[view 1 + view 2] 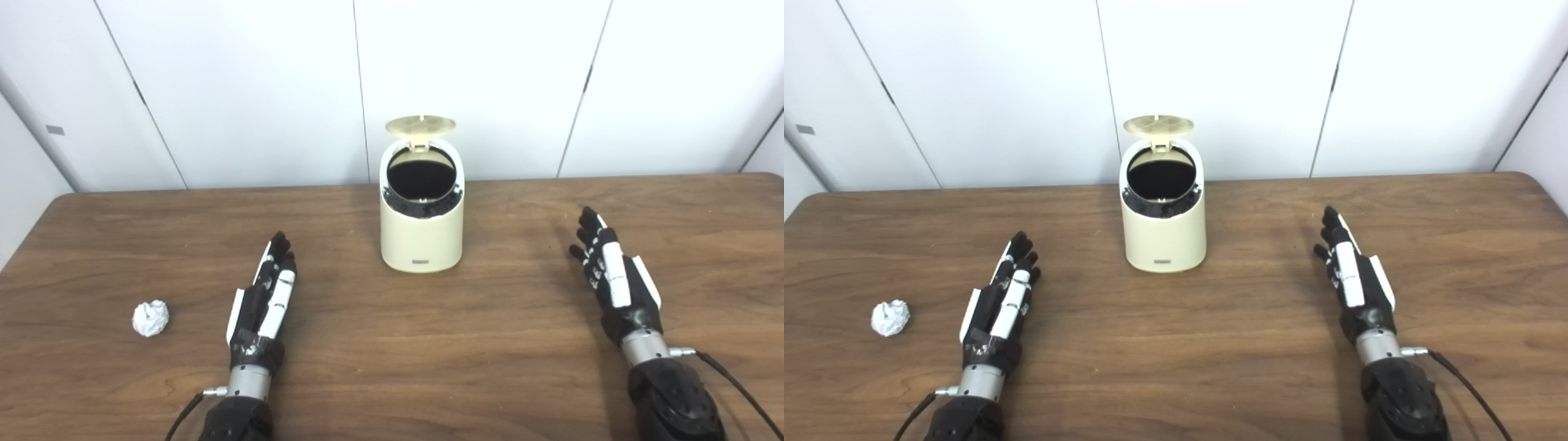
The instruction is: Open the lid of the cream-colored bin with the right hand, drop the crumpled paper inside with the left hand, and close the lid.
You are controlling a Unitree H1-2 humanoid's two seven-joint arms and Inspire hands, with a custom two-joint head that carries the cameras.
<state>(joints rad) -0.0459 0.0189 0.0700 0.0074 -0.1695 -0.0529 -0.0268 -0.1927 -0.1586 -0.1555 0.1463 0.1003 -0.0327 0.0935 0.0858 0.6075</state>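
Left eye view caught the cream-colored bin (pixel 421 236) standing upright at the far middle of the wooden tabletop (pixel 392 367), its lid (pixel 420 125) tipped back on the rear hinge and the dark mouth facing the robot, so the opening step appeared done. The crumpled paper (pixel 150 318) lay on the near left of the tabletop, well apart from the bin and just to the outside of the left hand (pixel 264 300). That hand hovered above the tabletop with its fingers (pixel 278 257) stretched forward and close together, holding nothing; it sat within easy reach of the paper, seemingly placed for the pickup. The right hand (pixel 615 275) waited off to the bin's right, fingers (pixel 591 236) likewise extended and empty, clear of the lid, probably to leave the opening free for the drop.
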